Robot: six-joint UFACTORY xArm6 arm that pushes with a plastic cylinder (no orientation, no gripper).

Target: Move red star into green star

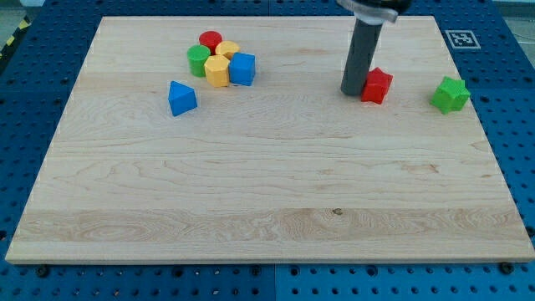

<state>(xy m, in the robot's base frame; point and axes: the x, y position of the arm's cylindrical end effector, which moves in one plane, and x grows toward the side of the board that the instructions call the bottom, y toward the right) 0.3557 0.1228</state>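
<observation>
The red star [377, 85] lies on the wooden board at the view's upper right. The green star [450, 94] lies to its right, near the board's right edge, with a gap of bare board between the two. My tip [352, 92] stands on the board right against the red star's left side, touching or nearly touching it. The rod rises from there to the top of the view.
A cluster sits at the view's upper left: a red cylinder [210, 40], a green cylinder [198, 60], a yellow block [226, 50], a yellow hexagon [217, 72] and a blue cube [242, 68]. A blue triangle [181, 98] lies below-left of it. The board's right edge [489, 142] is close to the green star.
</observation>
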